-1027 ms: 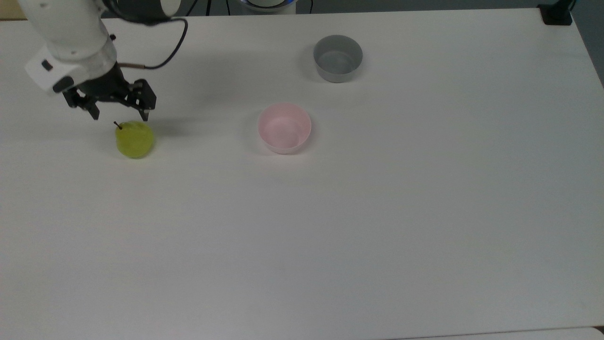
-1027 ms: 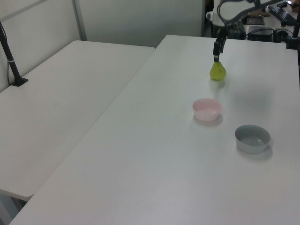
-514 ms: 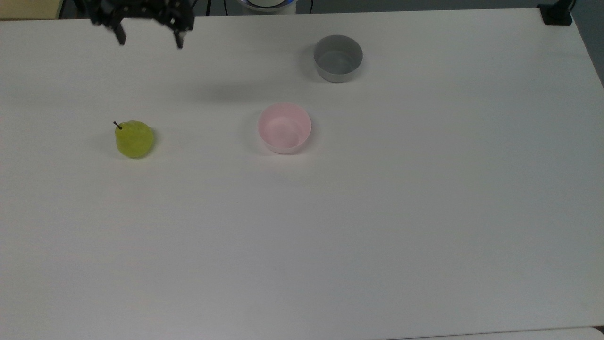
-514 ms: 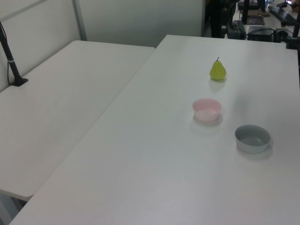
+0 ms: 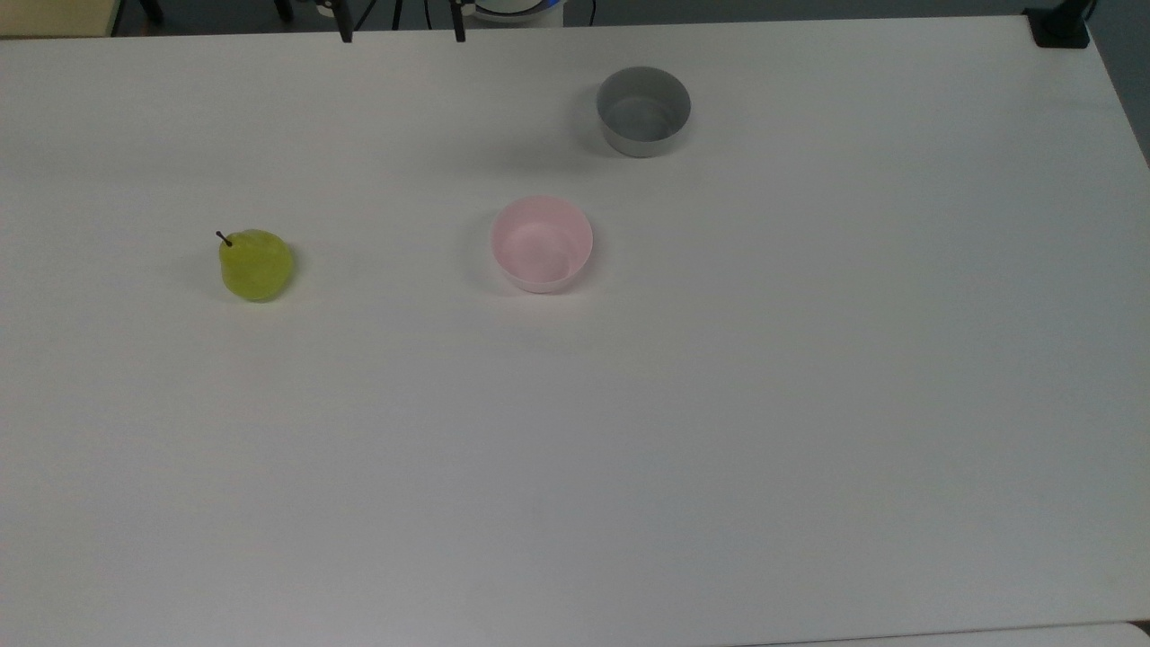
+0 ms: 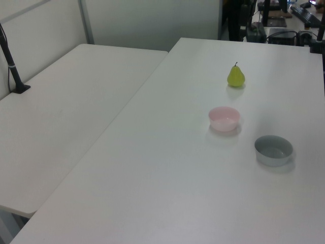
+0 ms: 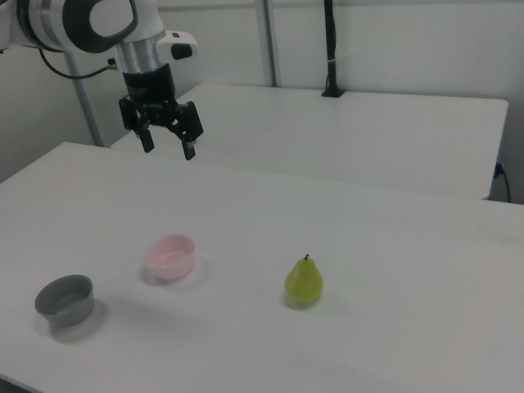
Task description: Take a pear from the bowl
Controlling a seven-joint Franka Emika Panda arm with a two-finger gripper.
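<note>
The yellow-green pear (image 5: pixel 257 265) (image 6: pixel 235 77) (image 7: pixel 304 282) stands upright on the white table, stem up, well apart from the pink bowl (image 5: pixel 542 244) (image 6: pixel 224 118) (image 7: pixel 171 256), which holds nothing. In the right view my gripper (image 7: pixel 169 150) hangs open and empty high above the table, behind and above the pink bowl. At the top view's upper edge its two fingertips (image 5: pixel 346 34) show, spread wide, far from the pear.
A grey bowl (image 5: pixel 643 110) (image 6: pixel 273 150) (image 7: pixel 65 300) stands empty near the pink one. A second white table (image 6: pixel 76 101) adjoins this one, with a black post (image 6: pixel 12 66) (image 7: pixel 330 49) on it. A black clamp (image 5: pixel 1060 27) sits at the top view's upper right corner.
The open gripper has risen from just above the pear and moved toward the top view's upper edge and right. The pear and both bowls have stayed put.
</note>
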